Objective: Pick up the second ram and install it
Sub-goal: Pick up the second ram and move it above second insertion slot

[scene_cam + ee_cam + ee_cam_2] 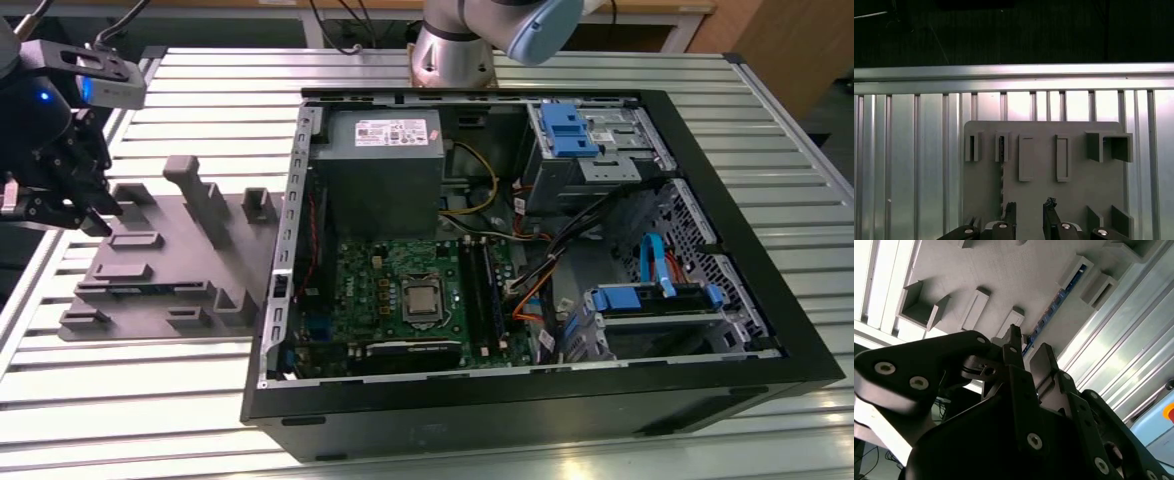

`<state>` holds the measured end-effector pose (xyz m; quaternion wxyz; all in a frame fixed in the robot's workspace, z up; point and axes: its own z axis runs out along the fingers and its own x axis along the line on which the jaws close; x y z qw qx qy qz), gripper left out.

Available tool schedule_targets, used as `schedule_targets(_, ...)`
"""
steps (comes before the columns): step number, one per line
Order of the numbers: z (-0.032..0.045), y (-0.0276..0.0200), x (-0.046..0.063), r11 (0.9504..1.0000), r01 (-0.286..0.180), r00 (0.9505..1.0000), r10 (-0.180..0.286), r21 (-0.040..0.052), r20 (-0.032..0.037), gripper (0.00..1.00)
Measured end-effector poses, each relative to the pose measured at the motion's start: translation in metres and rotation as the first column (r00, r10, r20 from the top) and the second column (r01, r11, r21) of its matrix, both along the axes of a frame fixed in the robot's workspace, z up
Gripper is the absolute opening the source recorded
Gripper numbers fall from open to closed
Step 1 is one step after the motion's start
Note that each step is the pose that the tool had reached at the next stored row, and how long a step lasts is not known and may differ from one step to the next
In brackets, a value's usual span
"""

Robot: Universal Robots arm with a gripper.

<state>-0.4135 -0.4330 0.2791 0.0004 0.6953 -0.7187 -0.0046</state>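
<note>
While open and empty, one hand (1030, 220) over one grey fixture (1074, 190) with one ram (1056, 305).

I see the ram (1056, 302) in the second wrist view as a thin, dark strip standing on its long edge. It sits in a narrow slot of the grey fixture (1004, 275). Small bluish parts seem to dot its face, though edge-on I can't be sure.
</note>
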Motion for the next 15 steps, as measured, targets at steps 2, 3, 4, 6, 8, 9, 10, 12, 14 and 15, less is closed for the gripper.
schedule_targets(2,0.0000,0.0000,0.0000,1.0000,0.000,1.0000,0.000,0.0000,0.0000,0.35)
schedule_targets(3,-0.0001,0.0000,0.0000,1.0000,0.000,1.0000,0.000,0.0000,0.0000,0.35)
schedule_targets(4,-0.0001,0.0000,0.0000,1.0000,0.000,1.0000,0.000,0.0000,0.0000,0.35)
schedule_targets(6,-0.0003,0.0000,0.0000,1.0000,0.000,1.0000,0.000,0.0001,0.0001,0.35)
schedule_targets(8,-0.0011,-0.0004,-0.0001,1.0000,0.000,1.0000,0.000,0.0002,0.0003,0.35)
schedule_targets(9,-0.0017,-0.0010,0.0000,1.0000,0.000,1.0000,0.000,0.0001,0.0001,0.35)
schedule_targets(10,-0.0026,-0.0016,0.0000,1.0000,0.000,1.0000,0.000,0.0001,0.0002,0.35)
schedule_targets(12,-0.0049,-0.0034,-0.0001,1.0000,0.000,1.0000,0.000,0.0000,0.0000,0.35)
schedule_targets(14,-0.0079,-0.0063,0.0000,1.0000,-0.002,1.0000,0.002,0.0000,0.0000,0.35)
schedule_targets(15,-0.0095,-0.0072,0.0000,1.0000,-0.003,1.0000,0.003,0.0002,0.0002,0.35)
